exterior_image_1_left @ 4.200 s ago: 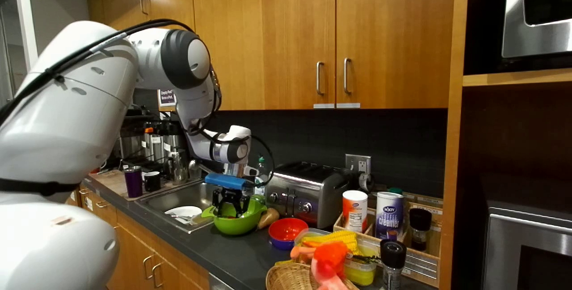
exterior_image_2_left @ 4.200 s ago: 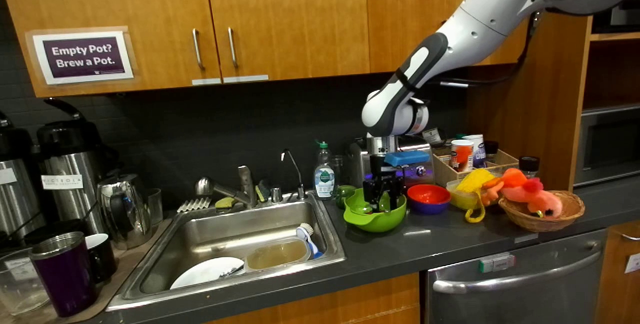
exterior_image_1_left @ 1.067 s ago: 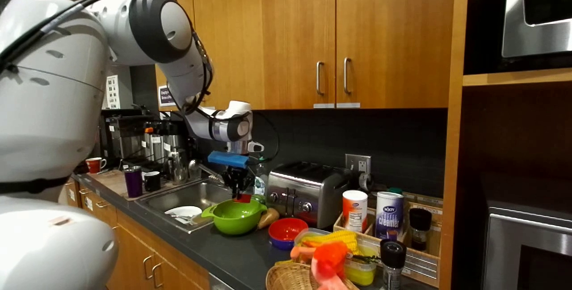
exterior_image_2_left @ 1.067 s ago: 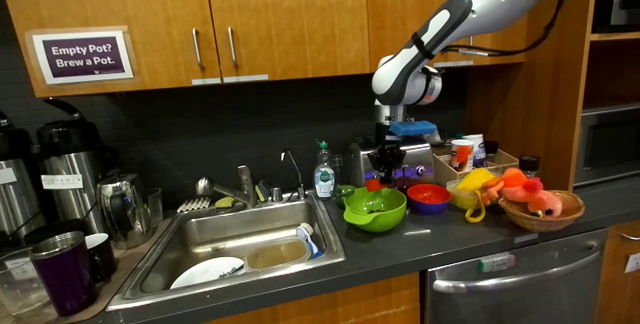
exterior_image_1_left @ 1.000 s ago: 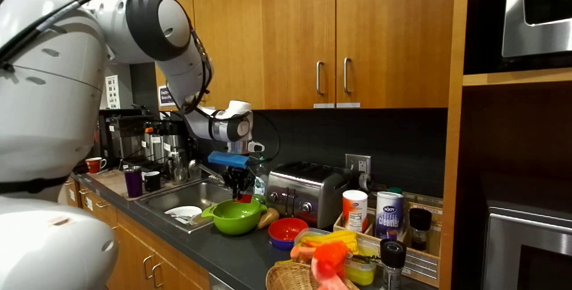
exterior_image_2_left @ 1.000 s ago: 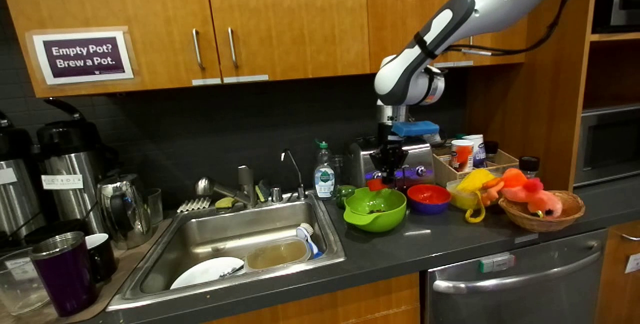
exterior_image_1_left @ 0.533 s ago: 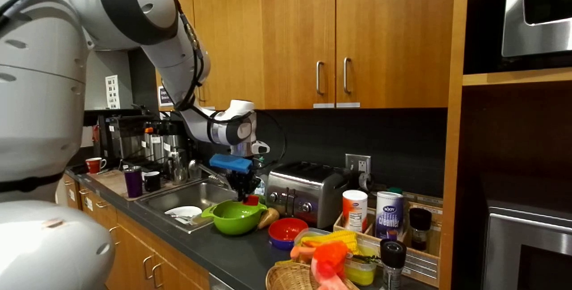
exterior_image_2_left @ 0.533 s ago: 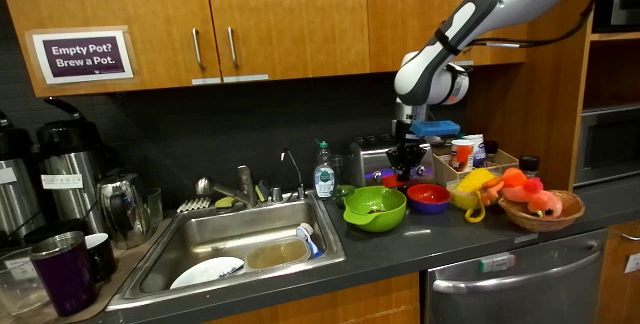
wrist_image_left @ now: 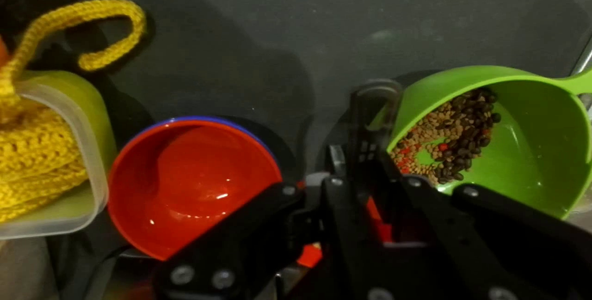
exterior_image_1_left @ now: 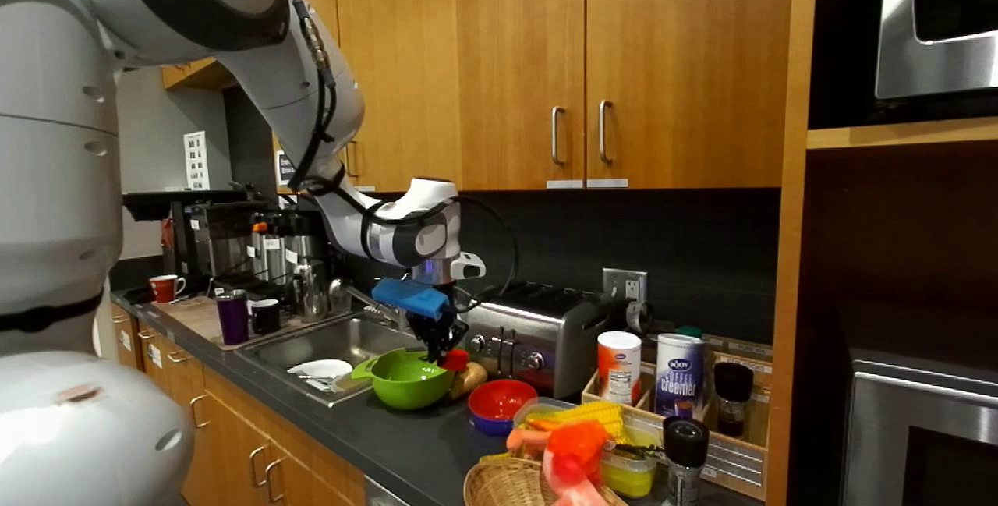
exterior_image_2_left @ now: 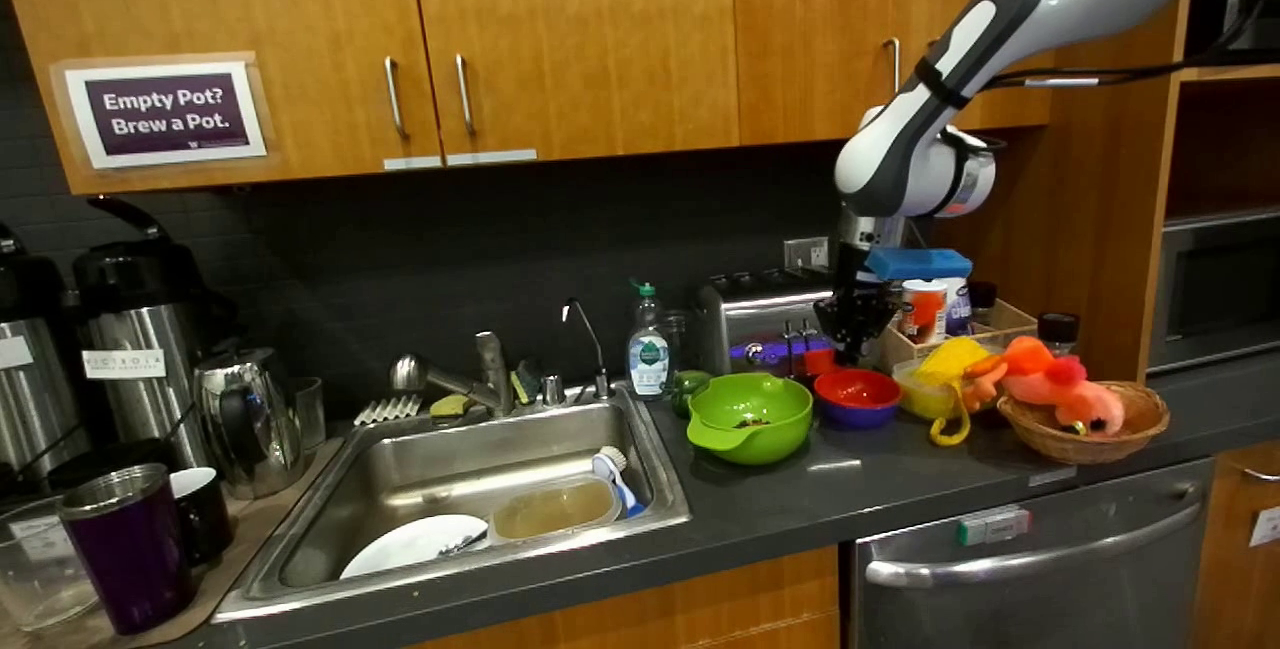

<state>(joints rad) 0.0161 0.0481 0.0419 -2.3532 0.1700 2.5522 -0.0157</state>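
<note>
My gripper (exterior_image_1_left: 438, 356) is shut on a small red scoop (exterior_image_1_left: 454, 359), whose shape is mostly hidden by the fingers. In the wrist view, red parts of the scoop (wrist_image_left: 310, 255) show beside and between the fingers, with a bit of tan stuff at its edge. A green bowl (wrist_image_left: 522, 147) with a handle holds brown beans, tan grains and red bits; it stands to one side of my gripper (wrist_image_left: 357, 159). On the opposite side is an empty red bowl (wrist_image_left: 194, 170) nested in a blue one. In an exterior view the gripper (exterior_image_2_left: 850, 354) hangs just behind the red bowl (exterior_image_2_left: 857, 389).
A steel toaster (exterior_image_2_left: 765, 314) stands close behind the gripper. Beside the red bowl are a plastic container (wrist_image_left: 92, 152) with yellow knitted corn (exterior_image_1_left: 581, 415), a wicker basket (exterior_image_2_left: 1090, 444) with a pink plush, and a wooden organizer (exterior_image_1_left: 725, 451). The sink (exterior_image_2_left: 665, 499) lies past the green bowl.
Several seconds ago the gripper was down inside the green bowl. It has since risen with the red scoop and, over the last second, moved sideways from above that bowl toward the red bowl.
</note>
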